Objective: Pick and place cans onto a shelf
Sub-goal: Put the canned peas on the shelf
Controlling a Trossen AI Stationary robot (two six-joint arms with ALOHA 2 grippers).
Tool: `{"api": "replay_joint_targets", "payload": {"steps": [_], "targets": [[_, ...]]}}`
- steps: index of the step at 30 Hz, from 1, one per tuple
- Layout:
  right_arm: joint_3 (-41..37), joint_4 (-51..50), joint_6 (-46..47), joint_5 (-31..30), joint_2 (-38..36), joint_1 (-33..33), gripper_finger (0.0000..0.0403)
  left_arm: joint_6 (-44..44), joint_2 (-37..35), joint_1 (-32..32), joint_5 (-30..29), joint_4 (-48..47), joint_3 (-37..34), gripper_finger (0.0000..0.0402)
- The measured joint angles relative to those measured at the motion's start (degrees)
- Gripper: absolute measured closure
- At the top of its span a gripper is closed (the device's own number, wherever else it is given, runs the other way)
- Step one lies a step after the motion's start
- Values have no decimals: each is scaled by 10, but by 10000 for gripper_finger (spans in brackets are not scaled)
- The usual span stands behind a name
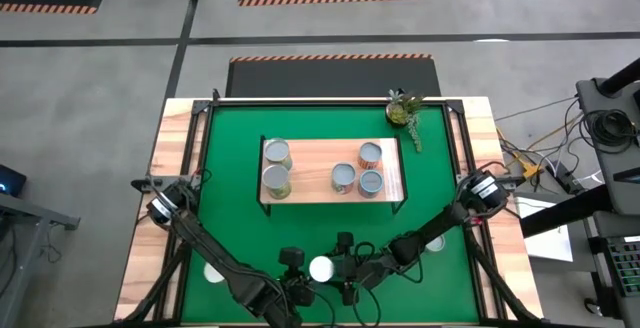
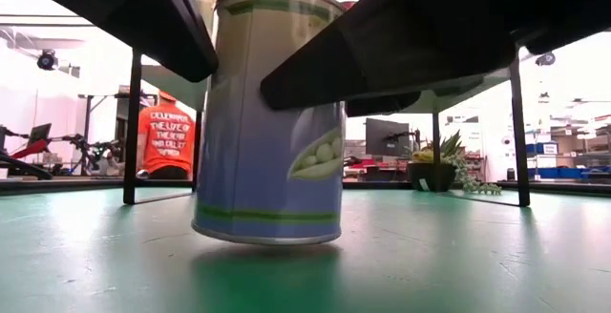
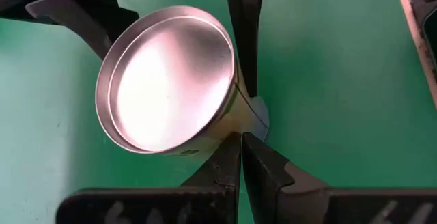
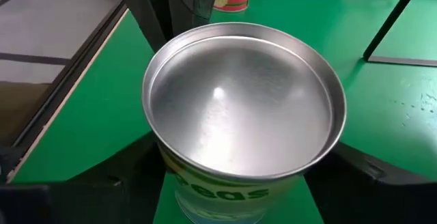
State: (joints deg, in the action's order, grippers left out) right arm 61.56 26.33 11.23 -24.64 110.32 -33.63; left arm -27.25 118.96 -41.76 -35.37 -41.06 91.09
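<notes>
Right hand (image 1: pixel 330 268) clamps can (image 1: pixel 321 268) on green mat (image 1: pixel 230 168); left hand (image 3: pixel 240 136) closed, empty

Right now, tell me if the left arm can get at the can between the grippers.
Probably not: the left gripper is shut beside the can, while the right gripper's fingers straddle it, occupying its sides.

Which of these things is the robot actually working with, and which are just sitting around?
Part of the job: front can, with the right gripper around it and the left gripper shut beside it; five cans on the shelf.
Just lying about: potted plant; green mat; person in orange shirt beyond the table.
</notes>
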Motion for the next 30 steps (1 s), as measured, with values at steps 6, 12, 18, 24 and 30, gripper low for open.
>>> {"api": "replay_joint_targets", "payload": {"steps": [6,12,18,24,30], "targets": [[0,-23,18,18,-25,-8,127,19,-8,-11,-14,-38,13,402],[0,-41,17,-9,-73,-23,109,27,-49,-41,-111,-127,48,402],[46,-161,36,-69,-133,-27,111,91,-117,-72,-226,-138,52,402],[148,-285,9,-106,-149,-21,111,198,-167,-84,-186,-79,52,402],[259,-375,17,-189,-150,0,111,368,-189,-82,-7,-2,41,402]]}}
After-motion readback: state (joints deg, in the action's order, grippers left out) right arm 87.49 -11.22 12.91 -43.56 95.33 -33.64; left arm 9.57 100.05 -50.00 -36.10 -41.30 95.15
